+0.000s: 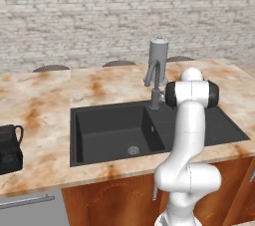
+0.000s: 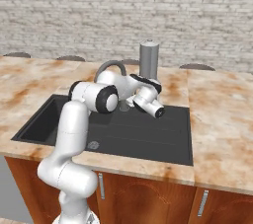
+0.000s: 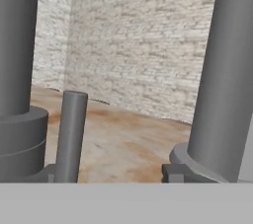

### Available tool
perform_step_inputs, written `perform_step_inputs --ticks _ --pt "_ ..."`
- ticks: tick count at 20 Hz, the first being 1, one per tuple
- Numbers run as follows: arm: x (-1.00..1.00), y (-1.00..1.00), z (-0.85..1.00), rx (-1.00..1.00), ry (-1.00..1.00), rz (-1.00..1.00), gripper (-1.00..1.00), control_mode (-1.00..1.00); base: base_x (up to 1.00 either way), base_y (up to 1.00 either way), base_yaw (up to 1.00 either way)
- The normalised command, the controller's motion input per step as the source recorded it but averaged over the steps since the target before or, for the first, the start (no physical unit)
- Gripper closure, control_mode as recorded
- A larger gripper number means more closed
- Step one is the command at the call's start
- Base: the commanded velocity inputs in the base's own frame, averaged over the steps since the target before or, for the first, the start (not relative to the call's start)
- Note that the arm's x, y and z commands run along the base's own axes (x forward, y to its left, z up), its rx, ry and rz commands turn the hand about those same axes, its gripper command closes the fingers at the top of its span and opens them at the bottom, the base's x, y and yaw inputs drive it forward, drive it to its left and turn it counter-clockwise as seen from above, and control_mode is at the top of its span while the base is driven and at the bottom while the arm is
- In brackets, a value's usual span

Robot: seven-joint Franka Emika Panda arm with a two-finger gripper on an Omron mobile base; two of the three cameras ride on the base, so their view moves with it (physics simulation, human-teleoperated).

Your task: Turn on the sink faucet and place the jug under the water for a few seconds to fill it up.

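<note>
Grey metal sink faucet (image 1: 155, 78), dry above the sink (image 1: 112, 133), was being approached at its lever (image 3: 70, 136); jaws' state could not be told; the jug (image 1: 10, 148), far left on the table (image 1: 45, 100), awaited collection.

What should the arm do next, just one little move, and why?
Probably nudge the claw against the small lever to turn the sink faucet on. In the hand view the lever stands just ahead, between the fingertips, no water runs into the sink, and the jug waits far off on the counter.
</note>
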Motion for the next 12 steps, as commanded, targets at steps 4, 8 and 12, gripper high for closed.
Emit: perform_step_inputs --ticks 4,8,12 --pt "0.03 0.0 0.0 0.0 0.05 -0.06 1.0 -1.0 0.0 0.0 0.0" --pt "0.0 -0.03 0.0 0.0 0.03 -0.11 1.0 -1.0 0.0 0.0 0.0" --pt "0.08 -0.2 -0.03 0.0 0.04 -0.16 1.0 -1.0 0.0 0.0 0.0"
